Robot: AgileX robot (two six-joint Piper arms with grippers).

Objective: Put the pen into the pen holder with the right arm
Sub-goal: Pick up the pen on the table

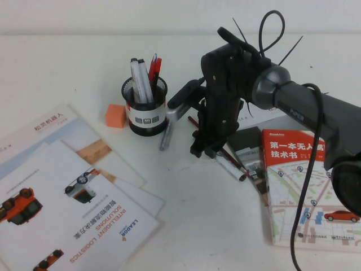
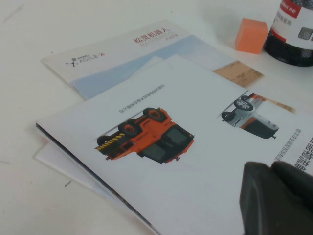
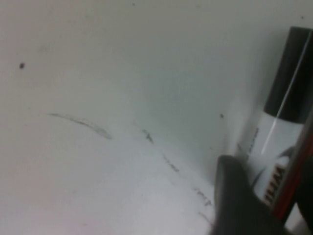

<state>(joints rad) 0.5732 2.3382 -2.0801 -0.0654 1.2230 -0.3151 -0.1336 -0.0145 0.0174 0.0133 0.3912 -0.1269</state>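
The pen point(image 1: 232, 167), a white marker with a black cap, lies on the table beside a red-and-white book. In the right wrist view the pen point(image 3: 274, 132) lies next to a thin reddish stick point(image 3: 293, 176). My right gripper point(image 1: 204, 151) points down at the table over the pen's far end. It is open, with one finger point(image 3: 234, 196) against the pen's side and the pen between the jaws. The black mesh pen holder point(image 1: 145, 107) stands to its left and holds several pens. My left gripper point(image 2: 276, 196) is shut and empty, low over a brochure.
A slim silver-grey pen point(image 1: 167, 134) lies between the holder and my right gripper. An orange block point(image 1: 115, 115) sits left of the holder. Brochures point(image 1: 67, 186) cover the front left. A book point(image 1: 310, 192) and a brochure with a dark picture lie at the right.
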